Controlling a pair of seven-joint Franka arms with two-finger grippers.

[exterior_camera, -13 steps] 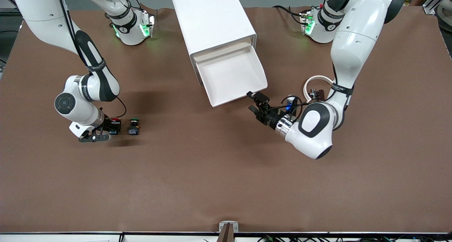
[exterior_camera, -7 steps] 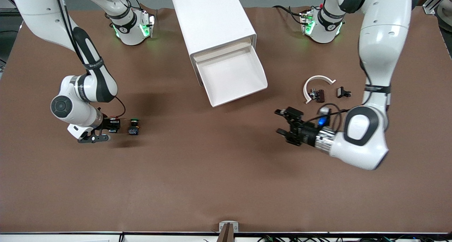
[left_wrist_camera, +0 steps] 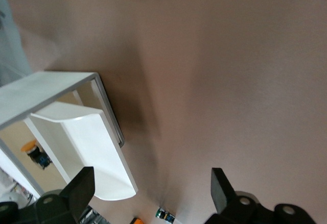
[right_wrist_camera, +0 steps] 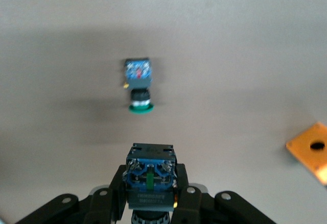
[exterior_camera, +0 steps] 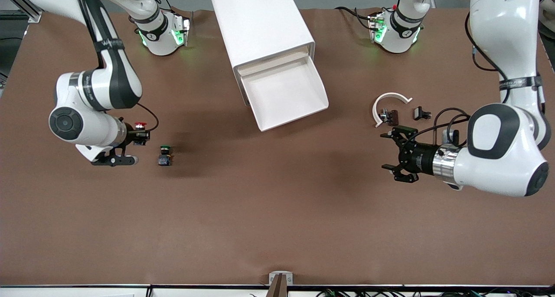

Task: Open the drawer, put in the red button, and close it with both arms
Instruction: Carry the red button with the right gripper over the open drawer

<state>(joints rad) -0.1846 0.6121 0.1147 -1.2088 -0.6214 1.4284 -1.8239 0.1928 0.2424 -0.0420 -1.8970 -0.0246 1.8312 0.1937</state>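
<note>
Since the earlier frame, my left gripper is pulling away from the open drawer, fingers spread wide and holding nothing, while my right gripper is lifting the red button off the worktop. I'm judging the main risk is the tiny button slipping or twisting during the carry to the drawer, since the pinch is on its dark body. It's sitting clamped between the right fingers, above the green-capped button, toward the right arm's end.
</note>
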